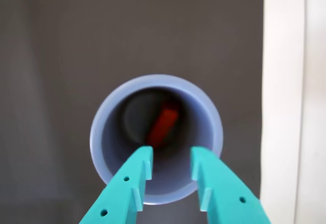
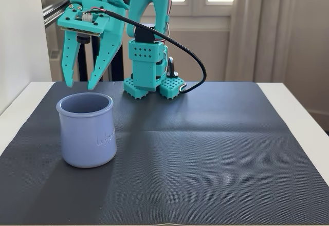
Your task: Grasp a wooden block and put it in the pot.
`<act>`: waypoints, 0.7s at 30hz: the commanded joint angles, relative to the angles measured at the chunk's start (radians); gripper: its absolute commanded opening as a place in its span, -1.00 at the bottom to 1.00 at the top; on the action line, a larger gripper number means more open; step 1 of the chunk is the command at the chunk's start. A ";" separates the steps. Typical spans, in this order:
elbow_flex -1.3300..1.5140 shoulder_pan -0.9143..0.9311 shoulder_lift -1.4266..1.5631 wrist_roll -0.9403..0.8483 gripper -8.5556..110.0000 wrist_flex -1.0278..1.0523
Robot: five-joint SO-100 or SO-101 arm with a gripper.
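We see our gripper (image 1: 171, 164) partly open and empty straight above the lavender pot (image 2: 86, 133) near the table's front-left corner, the wooden block (image 1: 163, 126) leaning steeply inside it.

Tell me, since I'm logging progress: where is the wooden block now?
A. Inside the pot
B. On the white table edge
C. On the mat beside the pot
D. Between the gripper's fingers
A: the wrist view shows the wooden block lying inside the pot, below the open, empty gripper.
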 commanded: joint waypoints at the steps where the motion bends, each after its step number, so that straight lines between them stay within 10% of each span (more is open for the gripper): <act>1: -0.005 -0.005 0.038 0.003 -0.83 0.003; 21: 0.152 -0.083 0.408 -0.595 -0.86 0.002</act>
